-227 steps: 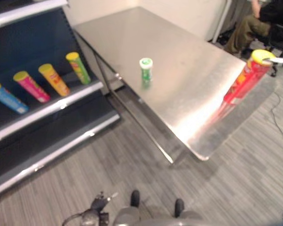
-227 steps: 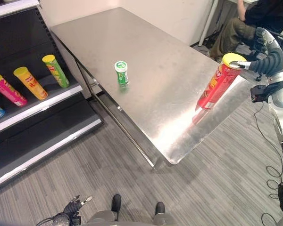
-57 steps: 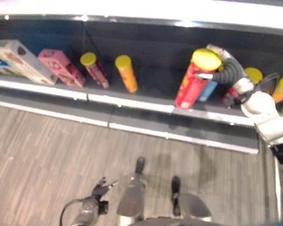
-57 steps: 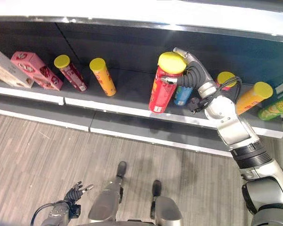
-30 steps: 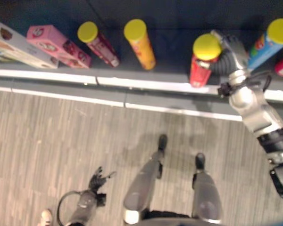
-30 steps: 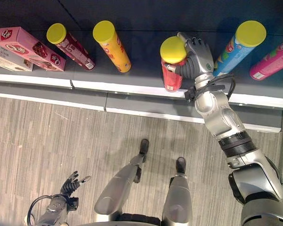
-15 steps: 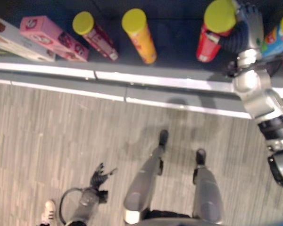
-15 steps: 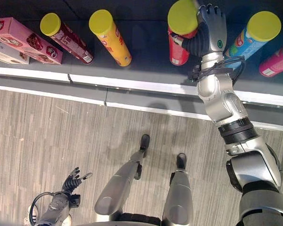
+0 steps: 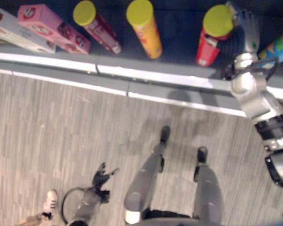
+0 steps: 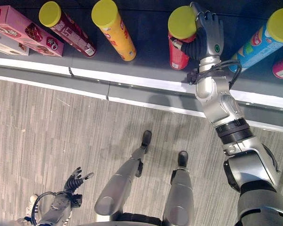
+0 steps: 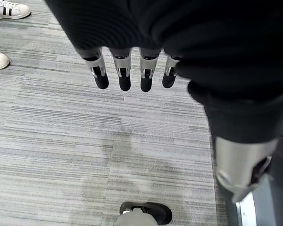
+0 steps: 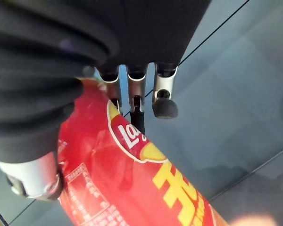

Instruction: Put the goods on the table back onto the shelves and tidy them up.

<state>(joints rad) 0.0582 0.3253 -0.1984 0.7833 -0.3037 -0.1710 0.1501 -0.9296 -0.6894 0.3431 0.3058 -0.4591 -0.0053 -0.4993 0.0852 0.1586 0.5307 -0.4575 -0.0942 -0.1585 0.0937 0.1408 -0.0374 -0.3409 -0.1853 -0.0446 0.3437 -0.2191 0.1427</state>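
Red can [image 10: 179, 44] upright on shelf [image 10: 132, 80], yellow lid up; right robot hand [image 10: 205, 35] curled round it.

A dark shelf board [image 10: 146, 52] with a pale grey front rail is seen, and tall cylindrical tubes with yellow lids are stood on it. A red cardboard tube [image 10: 178, 44] is set on the board against the fingers [image 10: 211, 28] of the right hand [image 10: 205, 40]. Left of those fingers an orange tube [image 10: 114, 30] and a dark red tube [image 10: 63, 26] are placed, then a pink rectangular carton [image 10: 23, 29]. Right of the fingers a blue tube [image 10: 266, 36] is stood.
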